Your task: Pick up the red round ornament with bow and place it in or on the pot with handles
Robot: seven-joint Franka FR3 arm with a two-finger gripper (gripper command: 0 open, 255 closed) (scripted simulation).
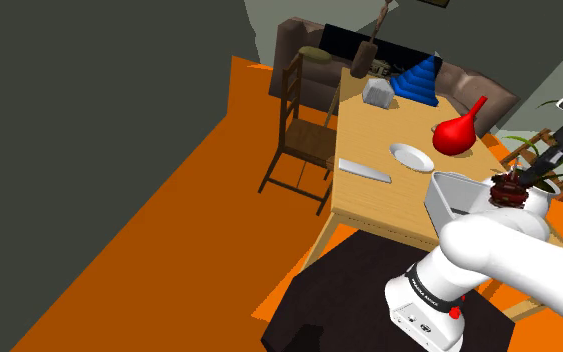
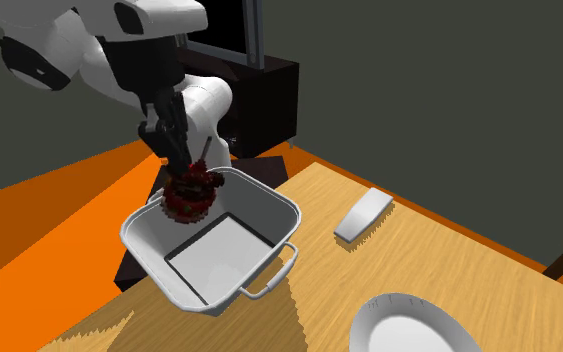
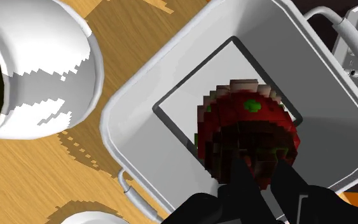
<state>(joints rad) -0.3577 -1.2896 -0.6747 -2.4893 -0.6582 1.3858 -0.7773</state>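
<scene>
Fingers (image 3: 287,188): pinching ornament's top.
Ornament (image 2: 191,193): dark red, green spot; hangs over pot's inside, near one corner.
Pot (image 2: 259,205): white, rectangular, two handles; at bench (image 2: 469,270) edge.
In the way: pot wall just beside ornament.
Around: plate (image 2: 409,330) and grey wedge (image 2: 364,215) near pot; red vase (image 1: 457,133) and blue cone (image 1: 417,80) well apart.

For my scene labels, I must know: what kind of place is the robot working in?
Probably a dining or living area of a home: a wooden table with a wooden chair beside it, and a brown sofa behind the table's far end.
</scene>
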